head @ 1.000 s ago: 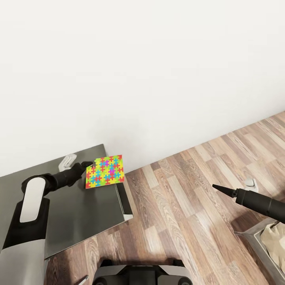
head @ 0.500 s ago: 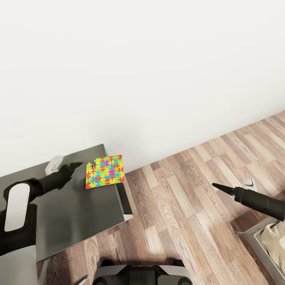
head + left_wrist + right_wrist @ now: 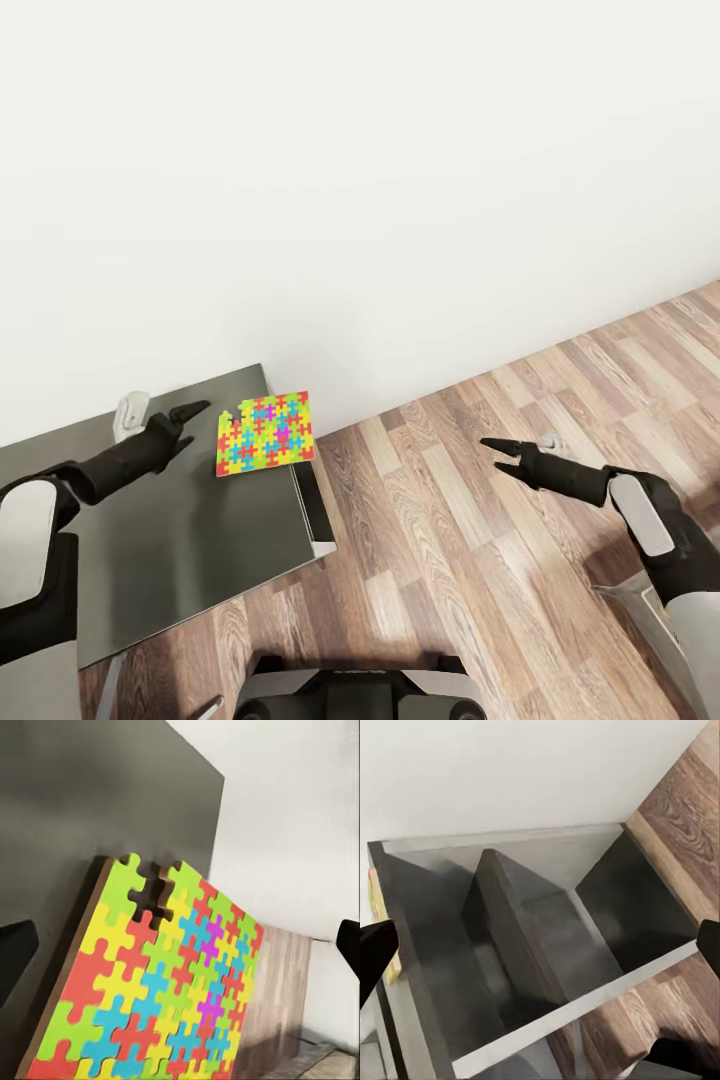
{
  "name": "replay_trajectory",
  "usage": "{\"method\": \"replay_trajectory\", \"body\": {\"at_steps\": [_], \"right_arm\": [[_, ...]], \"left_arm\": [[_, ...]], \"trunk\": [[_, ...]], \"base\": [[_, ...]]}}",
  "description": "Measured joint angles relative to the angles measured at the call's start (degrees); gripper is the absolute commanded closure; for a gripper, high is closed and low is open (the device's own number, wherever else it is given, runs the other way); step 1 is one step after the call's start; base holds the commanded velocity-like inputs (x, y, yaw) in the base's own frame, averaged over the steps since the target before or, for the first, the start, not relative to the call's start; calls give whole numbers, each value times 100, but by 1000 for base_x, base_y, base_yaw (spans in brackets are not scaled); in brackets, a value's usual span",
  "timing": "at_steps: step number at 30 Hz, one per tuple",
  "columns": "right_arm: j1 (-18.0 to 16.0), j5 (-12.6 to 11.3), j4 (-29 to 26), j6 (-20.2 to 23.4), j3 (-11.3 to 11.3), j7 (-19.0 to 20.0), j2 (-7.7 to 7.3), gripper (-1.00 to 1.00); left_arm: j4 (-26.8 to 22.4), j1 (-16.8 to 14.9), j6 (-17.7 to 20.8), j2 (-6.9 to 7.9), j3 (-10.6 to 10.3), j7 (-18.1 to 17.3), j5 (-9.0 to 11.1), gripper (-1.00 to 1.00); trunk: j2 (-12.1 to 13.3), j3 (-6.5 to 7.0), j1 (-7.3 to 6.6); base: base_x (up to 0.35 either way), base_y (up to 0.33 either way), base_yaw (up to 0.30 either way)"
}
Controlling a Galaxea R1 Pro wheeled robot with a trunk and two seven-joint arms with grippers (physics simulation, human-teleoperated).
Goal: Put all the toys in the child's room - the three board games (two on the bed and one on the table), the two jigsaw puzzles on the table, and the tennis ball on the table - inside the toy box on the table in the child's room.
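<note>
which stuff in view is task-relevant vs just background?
Task things:
- jigsaw puzzle, flat at the table's corner, overhanging the edge
- table, its grey top
- left gripper, open, beside the puzzle, not touching
- right gripper, open, over the floor

Background:
- white wall
- wood-plank floor
- robot base

The table (image 3: 200,520) top is rendered as a smooth grey surface with a faint satin sheen. The jigsaw puzzle (image 3: 265,433), at its one o'clock corner, is seen as matt coloured pieces on a brown board-like backing. The floor (image 3: 480,520) is shown as grained wood planks, the wall (image 3: 400,180) as plain matt white.
</note>
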Motion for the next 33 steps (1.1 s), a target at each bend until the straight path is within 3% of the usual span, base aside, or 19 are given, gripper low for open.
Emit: {"method": "replay_trajectory", "body": {"at_steps": [10, 11, 13, 14, 17, 18, 20, 23, 25, 33], "right_arm": [[-480, 220, 876, -769, 609, 229, 244, -100], [-567, 258, 1055, -967, 743, 499, 349, -100], [-604, 284, 1131, -1049, 795, 664, 429, -100], [-605, 286, 1132, -1051, 796, 666, 430, -100], [-626, 306, 1175, -1105, 828, 791, 481, -100], [-627, 307, 1176, -1106, 829, 793, 481, -100], [-640, 322, 1191, -1144, 855, 902, 515, -100], [-644, 330, 1191, -1161, 866, 965, 529, -100], [-648, 340, 1188, -1184, 893, 1117, 550, -100], [-651, 358, 1200, -1195, 1019, 1537, 606, -100]], "left_arm": [[-13, 45, 77, 148, -33, -538, 54, -100], [-16, 40, 107, 168, -154, -628, 160, -100], [-17, 24, 119, 170, -395, -640, 266, -100], [-17, 24, 119, 170, -400, -640, 260, -100], [-16, 6, 114, 170, -733, -617, 362, -100], [-16, 6, 114, 171, -739, -616, 355, -100], [-16, -44, 108, 162, -1081, -550, 428, -100], [-15, -92, 105, 151, -1252, -498, 444, -100], [-15, -185, 96, 94, -1550, -385, 486, -100], [-15, -352, 86, -38, -2042, -171, 520, -100]], "trunk": [[0, 0, 0], [0, 0, 0], [0, 0, 0], [0, 0, -1], [0, 0, 0], [0, 0, -1], [0, 0, 0], [0, 0, -1], [0, 0, 0], [0, 0, -1]], "base": [[0, 0, 0], [0, 0, 0], [0, 0, 0], [0, 0, 0], [0, 0, 0], [0, 0, 0], [0, 0, 0], [0, 0, 0], [0, 0, 0], [0, 0, 0]]}}
